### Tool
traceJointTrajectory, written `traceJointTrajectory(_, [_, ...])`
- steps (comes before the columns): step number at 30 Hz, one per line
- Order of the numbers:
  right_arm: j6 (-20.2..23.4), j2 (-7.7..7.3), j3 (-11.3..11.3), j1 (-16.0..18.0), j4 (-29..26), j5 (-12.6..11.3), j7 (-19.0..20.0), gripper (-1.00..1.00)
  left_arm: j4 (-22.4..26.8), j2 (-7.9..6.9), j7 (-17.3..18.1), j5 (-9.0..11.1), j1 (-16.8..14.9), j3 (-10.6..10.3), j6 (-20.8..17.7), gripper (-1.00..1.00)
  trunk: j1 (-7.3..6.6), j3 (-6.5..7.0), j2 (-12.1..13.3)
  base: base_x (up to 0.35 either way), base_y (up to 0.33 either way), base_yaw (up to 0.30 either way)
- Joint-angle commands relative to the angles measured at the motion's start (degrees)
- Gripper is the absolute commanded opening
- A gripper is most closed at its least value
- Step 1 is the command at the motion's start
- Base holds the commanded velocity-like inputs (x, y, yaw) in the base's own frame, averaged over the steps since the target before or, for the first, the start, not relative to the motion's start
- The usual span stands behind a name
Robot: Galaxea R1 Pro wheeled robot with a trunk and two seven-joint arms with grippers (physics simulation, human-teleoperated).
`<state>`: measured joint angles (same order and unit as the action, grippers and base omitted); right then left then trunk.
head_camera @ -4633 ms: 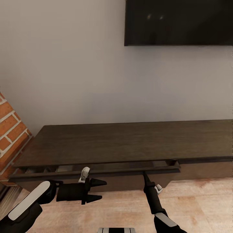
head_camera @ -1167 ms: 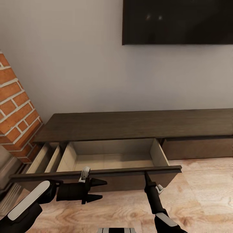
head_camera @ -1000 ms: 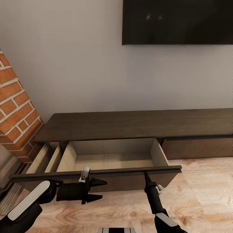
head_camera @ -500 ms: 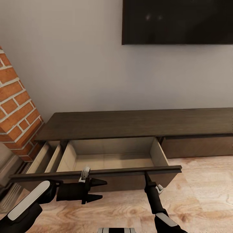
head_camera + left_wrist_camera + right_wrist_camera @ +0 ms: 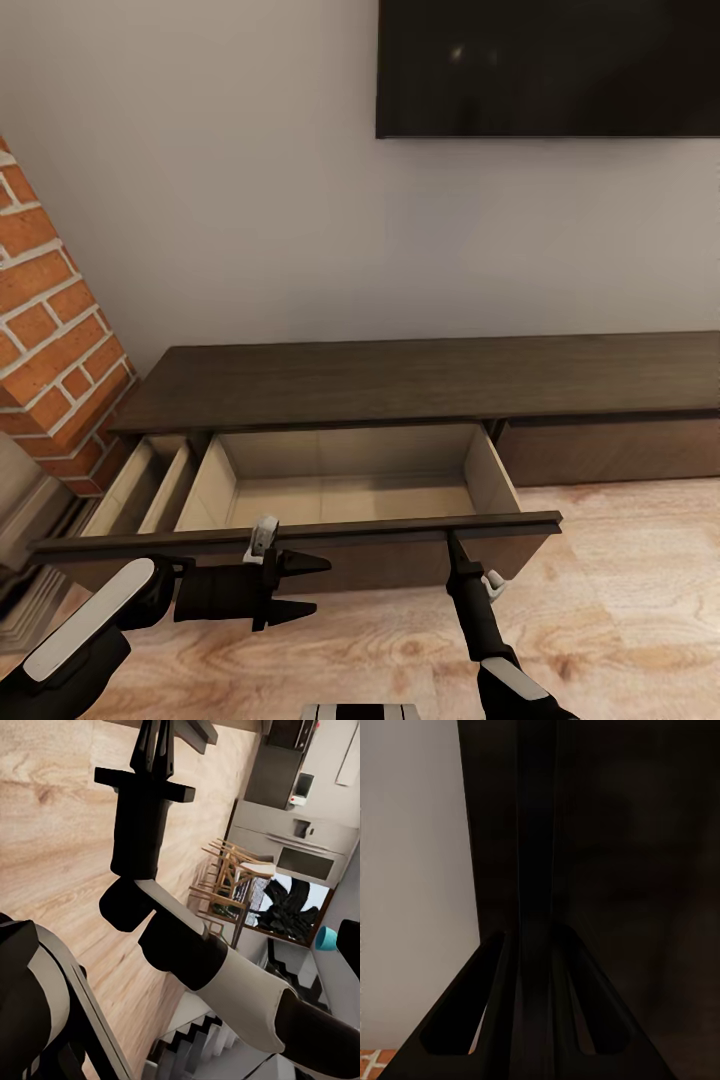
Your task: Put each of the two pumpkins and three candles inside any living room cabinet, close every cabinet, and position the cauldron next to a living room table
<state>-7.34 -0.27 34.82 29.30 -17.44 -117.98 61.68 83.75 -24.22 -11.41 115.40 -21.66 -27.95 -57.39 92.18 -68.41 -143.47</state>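
— Dark brown wood runs along the far wall: the cabinet (image 5: 420, 383), long and low, under a black television (image 5: 548, 68) mounted on the pale wall (image 5: 230, 200). Where does its drawer stand?

— Pulled well out toward us. The wide drawer (image 5: 345, 485) at the cabinet's left end shows a pale lining and a bare bottom, with its dark front rail nearest the robot. A narrower compartment (image 5: 140, 487) lies open just left of it.

— And the arms?

— The right gripper (image 5: 450, 541) points up at the near rail of the drawer, its jaws a little apart but seen edge-on as one thin blade, the tip touching or just at the rail; I cannot tell whether it pinches the edge. In the right wrist view the fingers (image 5: 536, 907) stand slightly apart, on either side of a dark strip.

— The left one?

— The left gripper (image 5: 305, 586) hangs near the floor in front of the drawer, pointing right, jaws parted and grasping nothing. The left wrist view looks past the other arm (image 5: 142, 817) toward a distant kitchen.

— What frames the scene?

— A red brick column (image 5: 50, 330) at the far left, beside the cabinet's end, and light wood flooring (image 5: 600, 620) across the near ground.
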Motion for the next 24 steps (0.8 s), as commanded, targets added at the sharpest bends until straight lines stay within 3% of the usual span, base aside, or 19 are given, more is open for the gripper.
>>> traceJointTrajectory(1, [-0.6, 0.01, 1.7, 0.0, -0.1, 0.2, 0.5, -1.00, 0.0, -0.03, -0.5, 0.6, -0.1, -0.1, 0.0, 1.00, -0.02, -0.04, 0.0, -0.014, 0.000, 0.000])
traceJointTrajectory(24, [-0.5, 0.00, 1.7, 0.1, -0.1, 0.2, 0.5, -1.00, 0.1, -0.03, -0.5, 0.6, -0.1, -0.1, 0.0, 1.00, -0.02, -0.04, 0.0, -0.038, 0.000, 0.000])
